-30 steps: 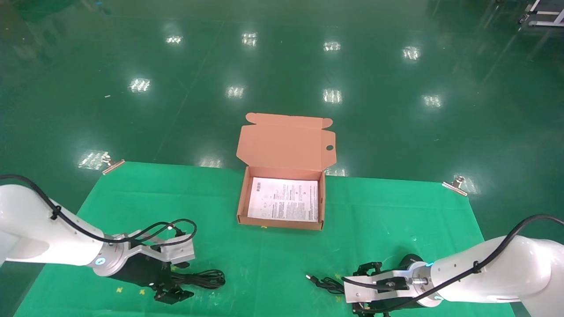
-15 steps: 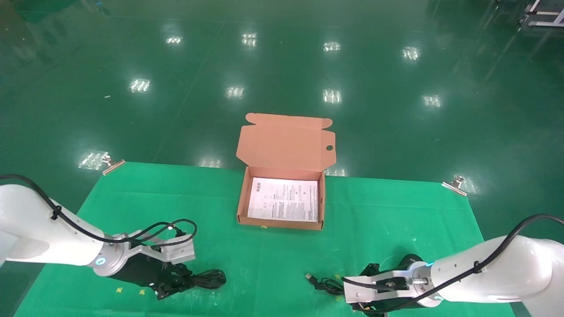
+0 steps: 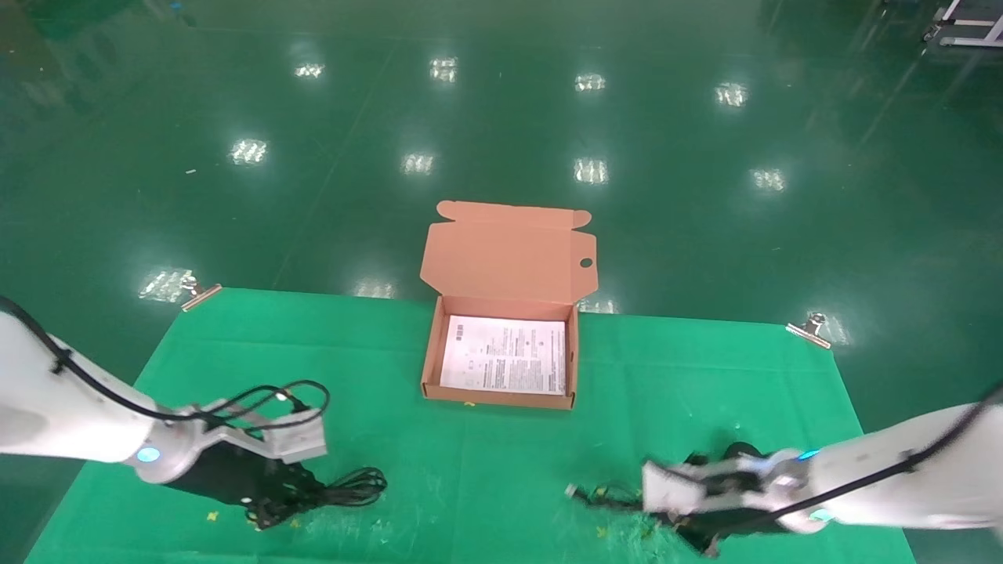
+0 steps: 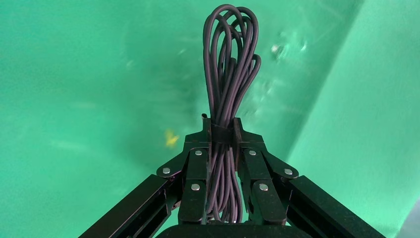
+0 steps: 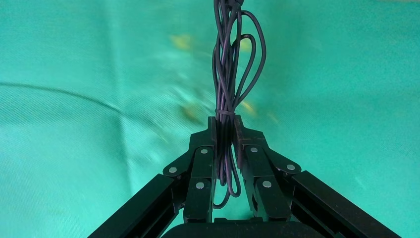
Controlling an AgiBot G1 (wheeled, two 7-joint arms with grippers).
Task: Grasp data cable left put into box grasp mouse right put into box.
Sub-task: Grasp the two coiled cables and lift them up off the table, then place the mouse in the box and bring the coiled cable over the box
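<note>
Both arms are shown extended low over the near part of the work surface, the left arm from the left edge and the right arm from the right edge, each white forearm angled inward. The left gripper (image 3: 270,513) is seen with its black fingers (image 4: 198,171) drawn together so that the pads clamp a bundle of dark cord between them. The right gripper (image 3: 697,529) is held in a like pose, its fingers (image 5: 200,166) likewise pressed inward upon a bundle of thin dark cord. Each wrist is turned so that the gripper points roughly toward the centre.
</note>
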